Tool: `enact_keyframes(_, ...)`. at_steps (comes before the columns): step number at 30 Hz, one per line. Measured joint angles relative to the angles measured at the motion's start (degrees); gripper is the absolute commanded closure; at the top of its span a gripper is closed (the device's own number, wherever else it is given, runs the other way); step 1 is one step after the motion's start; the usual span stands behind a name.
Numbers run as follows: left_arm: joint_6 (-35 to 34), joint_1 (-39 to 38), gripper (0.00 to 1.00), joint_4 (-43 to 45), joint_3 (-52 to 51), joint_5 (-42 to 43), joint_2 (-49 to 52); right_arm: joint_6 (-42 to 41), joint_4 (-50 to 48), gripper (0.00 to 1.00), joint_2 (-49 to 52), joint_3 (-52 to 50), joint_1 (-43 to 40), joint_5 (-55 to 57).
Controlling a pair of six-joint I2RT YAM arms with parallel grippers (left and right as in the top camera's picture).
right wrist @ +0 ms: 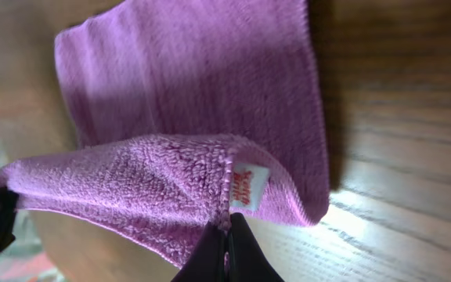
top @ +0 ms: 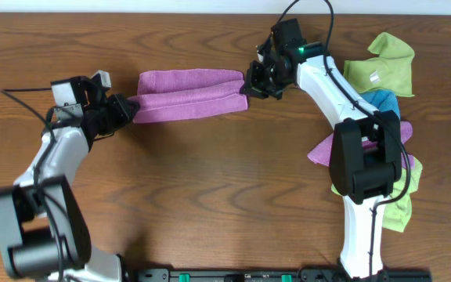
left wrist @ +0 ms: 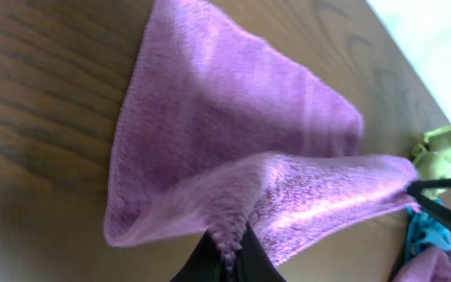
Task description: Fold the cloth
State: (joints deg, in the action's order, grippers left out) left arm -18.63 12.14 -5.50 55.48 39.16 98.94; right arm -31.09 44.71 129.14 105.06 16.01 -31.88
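Cloth (top: 188,94), doubled lengthwise, spans the wooden worktop (top: 210,188) between two arms. The left pincer (top: 130,106) is clamped on one end and the right pincer (top: 248,84) nips the opposite edge just beside its white tag (right wrist: 250,188). A lime-green cloth (top: 382,66) lies near the right arm.

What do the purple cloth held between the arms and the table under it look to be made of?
The cloth looks like microfibre or similar pile fabric: fuzzy matte nap and a stitched edge, with a sewn white tag at one corner. The table looks like wood or wood-look laminate: brown, with grain lines and a slight sheen; which one cannot be told.
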Motion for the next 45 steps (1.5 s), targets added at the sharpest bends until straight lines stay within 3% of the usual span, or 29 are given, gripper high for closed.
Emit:
enact_keyframes(6, -0.85, -0.33, 0.94, 0.63, 10.97, 1.42, 11.1, -2.82, -6.91, 0.98, 0.0, 0.0, 0.0, 2.23)
enact_keyframes(20, -0.63, -1.95, 0.94, -1.64, 29.11, 3.52, 23.87, -6.86, -20.46, 0.99, 0.28, 0.0, -0.02, 4.79)
enact_keyframes(31, 5.68, -2.23, 0.94, -17.31, 29.97, 2.4, 23.87, -7.28, -13.44, 0.98, 1.88, 0.02, -0.02, 2.23)
enact_keyframes(39, 8.5, -2.19, 0.94, -21.22, 29.97, -0.46, 23.87, -7.23, -10.51, 0.98, 1.88, 0.02, -0.02, 1.07)
enact_keyframes(40, 8.61, -2.19, 0.84, -21.11, 29.97, -0.66, 23.87, -7.23, -10.45, 0.95, 1.88, 0.02, -0.02, 1.05)
enact_keyframes(41, 8.55, -2.19, 0.27, -20.98, 29.97, -0.98, 23.87, -7.15, -10.43, 0.6, 1.88, 0.02, -0.02, 1.07)
enact_keyframes(42, 9.09, -2.19, 0.14, -20.9, 29.97, -1.27, 23.87, -7.1, -10.45, 0.31, 1.88, 0.02, -0.02, 1.03)
enact_keyframes(43, 9.49, -2.19, 0.14, -21.05, 29.97, -1.68, 23.87, -6.6, -10.51, 0.28, 1.88, 0.02, -0.07, 1.05)
enact_keyframes(45, 10.38, -2.08, 0.11, -22.58, 30.29, -2.16, 23.87, -4.24, -10.64, 0.34, 1.88, 0.02, -0.31, 1.01)
